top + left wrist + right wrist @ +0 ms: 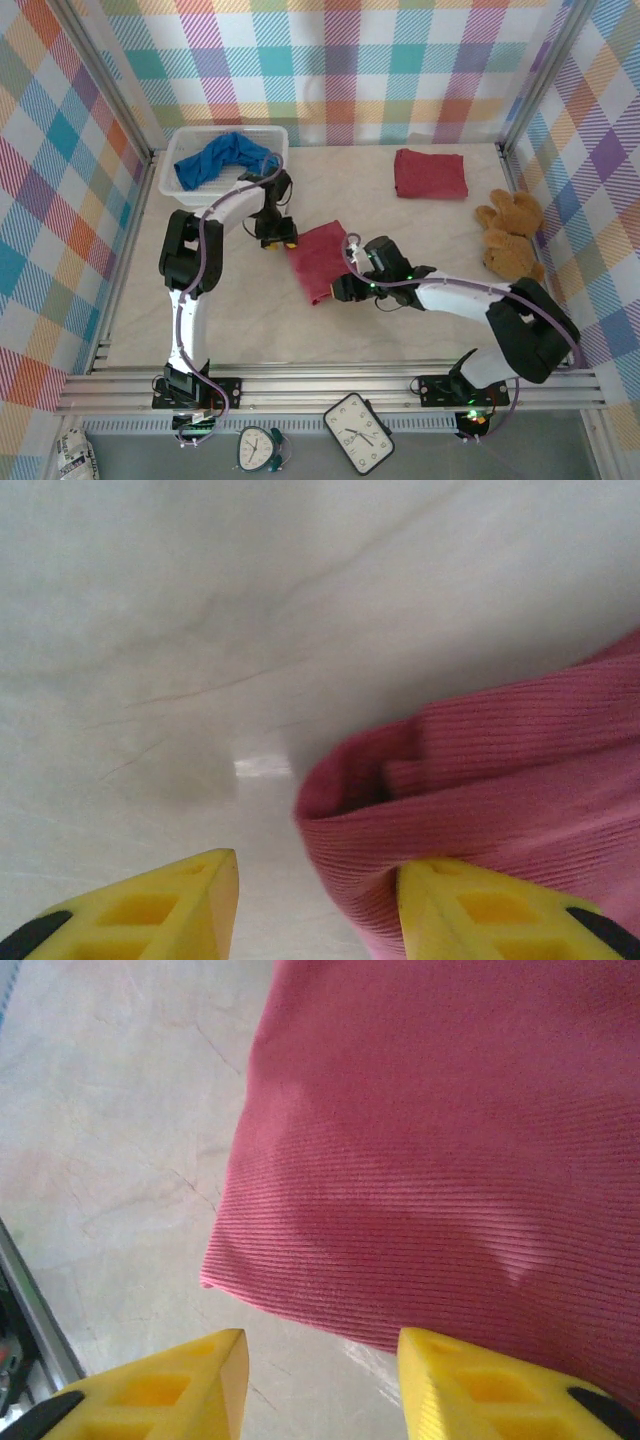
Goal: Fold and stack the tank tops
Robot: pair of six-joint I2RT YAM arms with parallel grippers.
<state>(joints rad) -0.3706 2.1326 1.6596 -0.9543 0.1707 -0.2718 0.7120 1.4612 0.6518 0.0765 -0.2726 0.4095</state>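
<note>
**Fingers apart, nothing held**

On the table (420, 300), the basket (276, 134) at far left holds the blue tank top (222, 160). One folded red tank top (430, 172) lies far right, a second red tank top (318, 258) mid-table. My left gripper (277, 243) and right gripper (340, 289) flank it, fingers spread.

The tabletop (420, 320) is pale cream with faint grey marble veining. The basket (272, 133) is white, and the blue tank top (222, 160) inside it is a bright, even blue. To the right of the basket, the nearer red tank top (318, 260) is dark red; in the wrist views it looks rosier, with fine ribbing. The farther red tank top (430, 173) is the same dark red. Far right of the basket, the teddy bear (512, 238) is golden brown. The left tool (316, 885) and right tool (320, 1360) are yellow, turning black further back. The walls (350, 60) behind the basket are checked in teal, orange, purple and pink on white.
</note>
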